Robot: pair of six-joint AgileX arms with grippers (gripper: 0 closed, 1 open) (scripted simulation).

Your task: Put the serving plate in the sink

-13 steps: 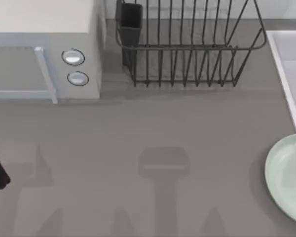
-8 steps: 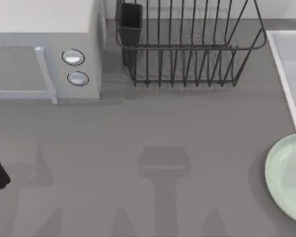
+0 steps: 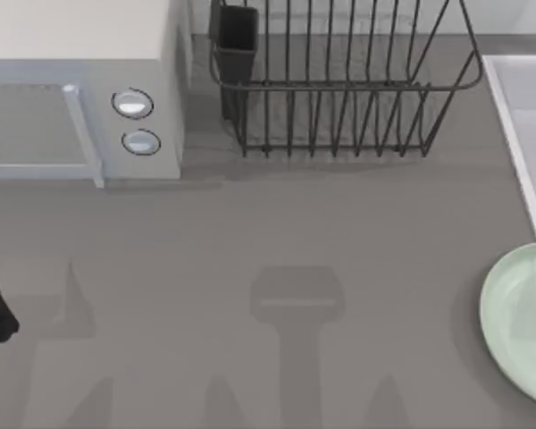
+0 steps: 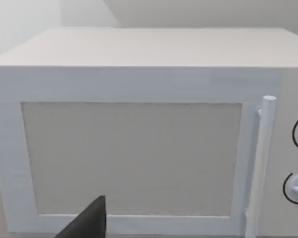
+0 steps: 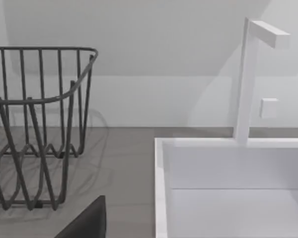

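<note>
Serving plate (image 3: 521,322) on table, near sink (image 3: 518,125).

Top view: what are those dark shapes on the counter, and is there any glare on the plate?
Top view: the soft grey shapes on the table are shadows cast from above, not objects; the serving plate shows a faint shadow band, no hard glare. Right wrist view: the dish rack throws thin line shadows beside the sink.

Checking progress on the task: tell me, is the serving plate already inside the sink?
No, the serving plate lies on the grey table, in front of the sink.
</note>
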